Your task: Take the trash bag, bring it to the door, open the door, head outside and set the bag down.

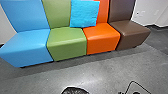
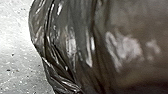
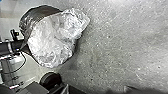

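"Grey floor (image 1: 100, 68) and a row of coloured seats (image 1: 67, 41) ahead of me. Where's the load?"

"The trash bag (image 1: 75, 91) sits close to my left end effector, and looks close to the right end effector too, with bare floor beyond."

"Gripped?"

"I can't tell whether either one is spread, pressed together or pinching it. I'd guess it's light, soft and slippery, thin enough to tear, so I'd want a gathered fold or neck rather than the bulging side."

"How does it look?"

"Dark, glossy and creased, with a pale, crumpled face (image 3: 53, 40)"
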{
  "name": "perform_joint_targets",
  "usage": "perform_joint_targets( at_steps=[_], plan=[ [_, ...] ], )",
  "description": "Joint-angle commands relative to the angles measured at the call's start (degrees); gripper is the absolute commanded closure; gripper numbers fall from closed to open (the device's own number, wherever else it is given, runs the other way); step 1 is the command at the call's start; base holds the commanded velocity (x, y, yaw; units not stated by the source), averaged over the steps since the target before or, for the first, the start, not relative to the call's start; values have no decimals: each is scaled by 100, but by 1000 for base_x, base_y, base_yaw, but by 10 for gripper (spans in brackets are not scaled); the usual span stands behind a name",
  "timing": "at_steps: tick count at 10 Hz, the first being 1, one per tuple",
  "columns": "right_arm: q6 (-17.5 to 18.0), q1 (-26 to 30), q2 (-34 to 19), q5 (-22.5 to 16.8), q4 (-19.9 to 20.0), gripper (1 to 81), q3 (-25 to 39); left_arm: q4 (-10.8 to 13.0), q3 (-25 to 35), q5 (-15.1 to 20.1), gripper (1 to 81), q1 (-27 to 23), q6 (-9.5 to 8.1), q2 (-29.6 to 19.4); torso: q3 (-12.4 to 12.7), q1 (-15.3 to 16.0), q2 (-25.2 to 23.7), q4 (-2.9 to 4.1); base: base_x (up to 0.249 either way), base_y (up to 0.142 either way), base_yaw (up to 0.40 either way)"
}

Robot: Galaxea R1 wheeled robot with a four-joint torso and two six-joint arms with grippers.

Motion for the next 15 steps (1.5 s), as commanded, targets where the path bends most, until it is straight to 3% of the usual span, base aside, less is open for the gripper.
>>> perform_joint_targets(
  at_steps=[1, 4, 6, 7, 8, 9, 12, 14, 15],
  plan=[
    [4, 551, -261, -462, 109, 10, 101, 309, -25, 595, 811, -468, 10, -49, 0, -356, 551, 0, 0, 0, 0],
    [4, 499, -463, -471, 205, 10, 110, 776, 458, 656, 811, -468, 72, -234, -2, -699, 1110, 0, 0, 0, 0],
    [13, 446, -648, -471, 214, 10, 189, 856, 1162, 577, 811, -494, 151, -577, -2, -962, 1528, 0, 0, 0, 0],
    [21, 428, -735, -454, 232, 10, 276, 856, 1223, 656, 811, -573, 168, -690, 392, -1088, 1731, 0, 0, 0, 0],
    [13, 419, -805, -445, 293, 10, 346, 856, 1335, 665, 811, -573, 297, -786, 477, -1185, 1895, 0, 0, 0, 0],
    [13, 402, -885, -418, 293, 10, 453, 847, 1592, 674, 811, -573, 555, -946, 661, -1281, 2048, 0, 0, 0, 0],
    [13, 226, -1201, -375, 285, 10, 637, 847, 2593, 700, 811, -556, 810, -1630, 1206, -1648, 2619, 0, 0, 0, 0],
    [4, -10, -1325, -340, 285, 10, 655, 847, 2892, 700, 811, -433, 1125, -1964, 1594, -1904, 3010, 0, 0, 0, 0],
    [-5, -125, -1351, -322, 285, 10, 638, 847, 2997, 700, 811, -354, 1309, -2147, 2326, -2387, 3758, 0, 0, 0, 0]
  ],
)
